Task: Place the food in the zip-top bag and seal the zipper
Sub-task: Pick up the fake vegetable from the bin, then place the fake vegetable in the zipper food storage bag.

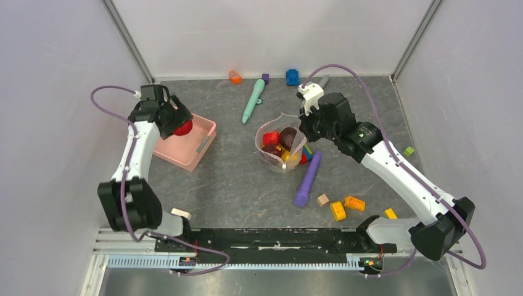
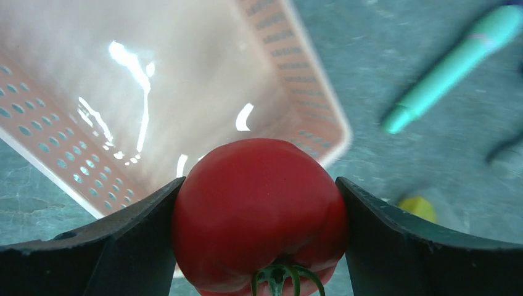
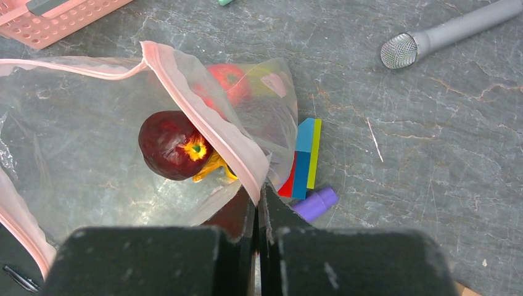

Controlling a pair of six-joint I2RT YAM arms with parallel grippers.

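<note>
My left gripper (image 1: pixel 180 125) is shut on a glossy red toy tomato (image 2: pixel 259 213) and holds it above the pink basket (image 1: pixel 200 154); the tomato also shows in the top view (image 1: pixel 183 129). My right gripper (image 1: pixel 303 128) is shut on the pinkish zipper edge (image 3: pixel 243 157) of the clear zip-top bag (image 1: pixel 274 161) and holds its mouth open. Inside the bag lie a dark maroon fruit (image 3: pixel 172 146), a red piece (image 3: pixel 227 81) and a yellow piece (image 3: pixel 213 168). The slider tab is not visible.
A teal stick (image 1: pixel 252 101) lies behind the bag and a purple stick (image 1: pixel 308 179) beside it. A multicoloured block (image 3: pixel 303 160) touches the bag's right side. Yellow and orange blocks (image 1: pixel 345 206) lie front right. A grey microphone (image 3: pixel 444 34) lies at the back.
</note>
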